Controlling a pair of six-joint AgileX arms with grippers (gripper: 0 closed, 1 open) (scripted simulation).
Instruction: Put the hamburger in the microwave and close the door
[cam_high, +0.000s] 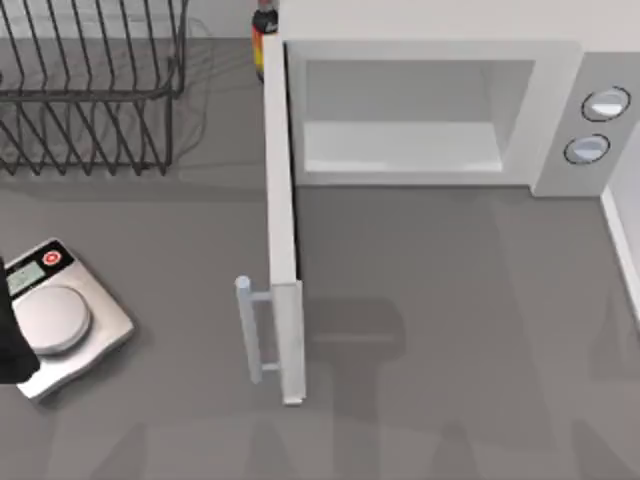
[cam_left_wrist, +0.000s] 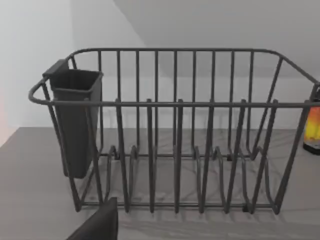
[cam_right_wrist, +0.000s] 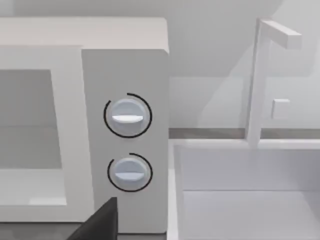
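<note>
Overhead, the microwave (cam_high: 430, 110) sits at the far side of the counter (cam_high: 440, 330), right of centre, its cavity facing the near edge and its long axis running left to right. Its door (cam_high: 282, 225) is swung fully open, standing edge-on and reaching from the hinge at the cavity's left toward the near side, so its length runs front to back. The vertical bar handle (cam_high: 247, 330) juts from the door's free end toward the left. Two round dials (cam_high: 597, 125) sit on the grey panel at the microwave's right. The cavity floor looks bare and pale, and I cannot tell where the hamburger is.

A wire dish rack (cam_high: 90, 85) stands at the far left, with a dark bottle (cam_high: 263, 30) just behind the microwave's left corner. A kitchen scale (cam_high: 60, 320) lies near the left edge, where a dark part of the left arm (cam_high: 12, 345) overlaps it.

From the left wrist, the rack's side shows a dark cutlery cup (cam_left_wrist: 75, 120) hung on one end, which the top view does not reveal. From the right wrist, a white sink (cam_right_wrist: 245, 190) with a tall faucet (cam_right_wrist: 260, 75) sits beside the dial panel. Whether either end effector is apart or together I cannot tell
</note>
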